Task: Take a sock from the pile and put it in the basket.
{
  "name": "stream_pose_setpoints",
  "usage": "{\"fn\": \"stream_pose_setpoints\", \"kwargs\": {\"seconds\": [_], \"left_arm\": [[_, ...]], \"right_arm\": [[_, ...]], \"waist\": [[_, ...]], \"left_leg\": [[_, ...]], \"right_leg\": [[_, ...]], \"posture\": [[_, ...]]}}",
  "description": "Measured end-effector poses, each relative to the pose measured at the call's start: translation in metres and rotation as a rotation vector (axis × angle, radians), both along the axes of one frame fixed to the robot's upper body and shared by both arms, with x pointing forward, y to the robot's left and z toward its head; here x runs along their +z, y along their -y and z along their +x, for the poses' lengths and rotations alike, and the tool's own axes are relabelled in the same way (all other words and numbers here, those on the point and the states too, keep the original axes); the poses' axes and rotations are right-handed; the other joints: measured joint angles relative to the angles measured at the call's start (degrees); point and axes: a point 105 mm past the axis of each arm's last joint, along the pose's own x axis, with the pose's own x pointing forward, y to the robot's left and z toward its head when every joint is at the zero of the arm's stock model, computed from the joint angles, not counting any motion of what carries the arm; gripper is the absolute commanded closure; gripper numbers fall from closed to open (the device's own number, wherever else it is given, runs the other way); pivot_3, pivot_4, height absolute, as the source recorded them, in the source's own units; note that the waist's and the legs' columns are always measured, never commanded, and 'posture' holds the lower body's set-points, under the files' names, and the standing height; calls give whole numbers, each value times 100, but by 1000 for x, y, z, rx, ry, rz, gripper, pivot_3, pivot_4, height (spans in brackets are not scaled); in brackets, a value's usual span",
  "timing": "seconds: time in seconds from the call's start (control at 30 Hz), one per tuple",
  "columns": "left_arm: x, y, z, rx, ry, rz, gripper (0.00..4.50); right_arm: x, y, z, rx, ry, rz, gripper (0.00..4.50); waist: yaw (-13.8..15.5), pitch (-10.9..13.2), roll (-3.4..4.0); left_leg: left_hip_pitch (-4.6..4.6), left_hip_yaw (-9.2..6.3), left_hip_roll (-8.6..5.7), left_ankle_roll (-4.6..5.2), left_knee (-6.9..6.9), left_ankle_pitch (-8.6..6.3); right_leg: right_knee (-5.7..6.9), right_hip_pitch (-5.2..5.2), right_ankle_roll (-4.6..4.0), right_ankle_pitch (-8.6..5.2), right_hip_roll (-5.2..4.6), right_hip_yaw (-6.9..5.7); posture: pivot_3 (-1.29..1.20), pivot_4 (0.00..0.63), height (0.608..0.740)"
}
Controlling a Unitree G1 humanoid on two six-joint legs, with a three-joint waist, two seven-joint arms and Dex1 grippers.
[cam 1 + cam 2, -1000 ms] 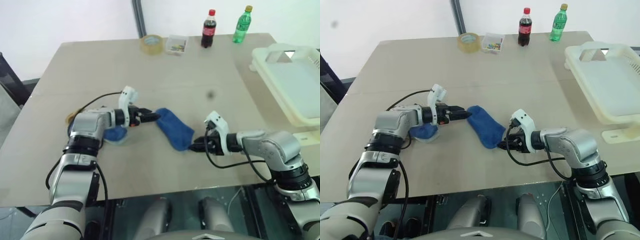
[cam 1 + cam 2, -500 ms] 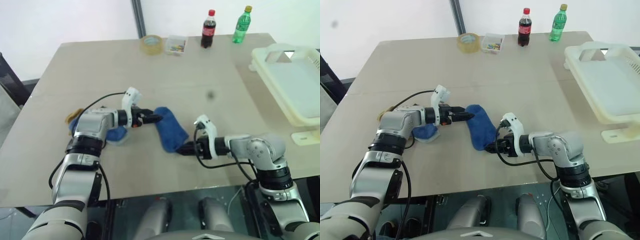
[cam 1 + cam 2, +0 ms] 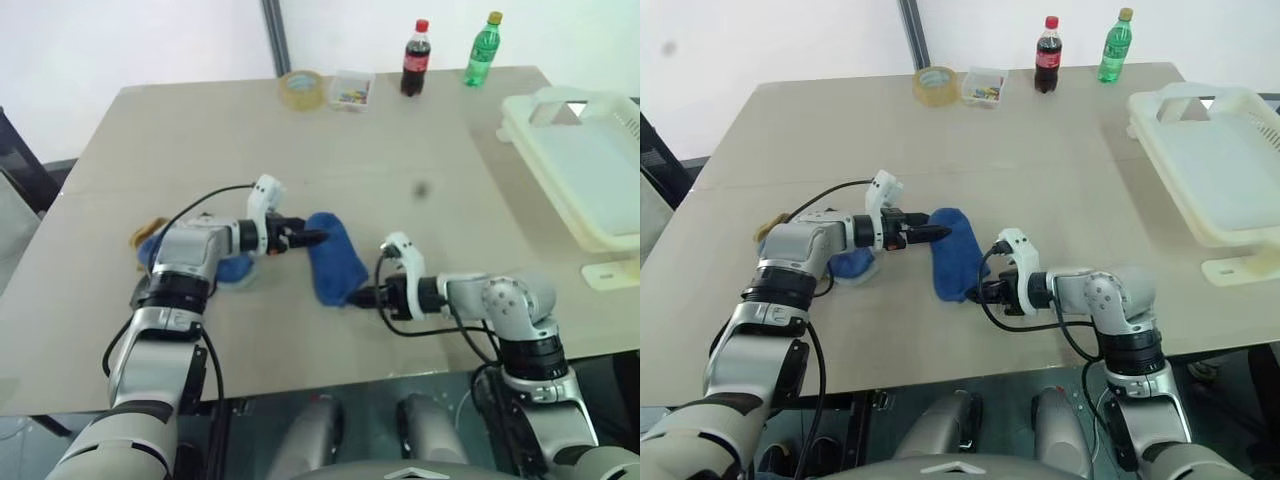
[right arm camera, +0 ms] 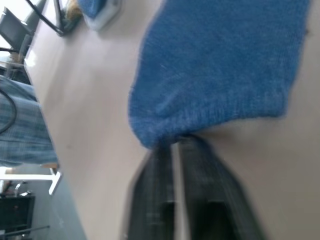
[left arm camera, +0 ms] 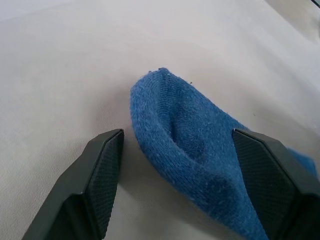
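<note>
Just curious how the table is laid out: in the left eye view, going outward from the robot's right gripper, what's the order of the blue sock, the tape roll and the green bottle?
1. Fuzzy royal-blue sock, pinched by the right gripper.
2. Yellowish tape roll, far edge.
3. Green plastic bottle, far right corner.

- Head stereo pair: looking forward and down over the table (image 3: 400, 140), sharing nearly the whole scene.
- Wrist views: close along own fingers, both facing the sock (image 5: 200, 150) from opposite ends.
</note>
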Motion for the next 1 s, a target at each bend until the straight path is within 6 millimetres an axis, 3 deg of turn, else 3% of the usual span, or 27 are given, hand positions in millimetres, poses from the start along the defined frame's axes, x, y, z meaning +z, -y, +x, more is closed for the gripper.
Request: {"fn": "stream_pose_setpoints", "kwargs": {"seconds": [0.43,0.57,0.6,0.8,1.0], "left_arm": [[-1,0,1,0,9,3,803],[-4,-1,-3,7,-5,-2,1625],[-6,-2,-4,9,-10,-7,2383],[-15,-4,-20,-6,-54,-4,4452],[-21,0,-42,-60,-103,-27,4452]], "right_arm": [[1,7,4,-38,2,3,4420],[2,19,10,-78,10,-9,4500],[2,21,11,-88,11,-11,4500],[3,27,22,-130,26,-31,4500],[13,46,45,-230,77,-41,4500]], "waist": [[3,-3,0],[2,-3,0],[-2,-3,0],[-11,-3,1],[8,-3,2]], "left_leg": [[0,0,0,0,2,0],[0,1,0,0,1,0],[0,1,0,0,1,0],[1,5,1,0,0,0],[1,3,2,0,-2,0]], "right_leg": [[2,0,0,0,14,1],[2,0,0,0,14,3],[2,-1,0,0,15,3],[2,-1,0,0,14,8],[1,-1,0,0,14,7]], "posture": [[0,150,740],[0,150,740],[0,150,740],[0,150,740],[0,150,740]]}}
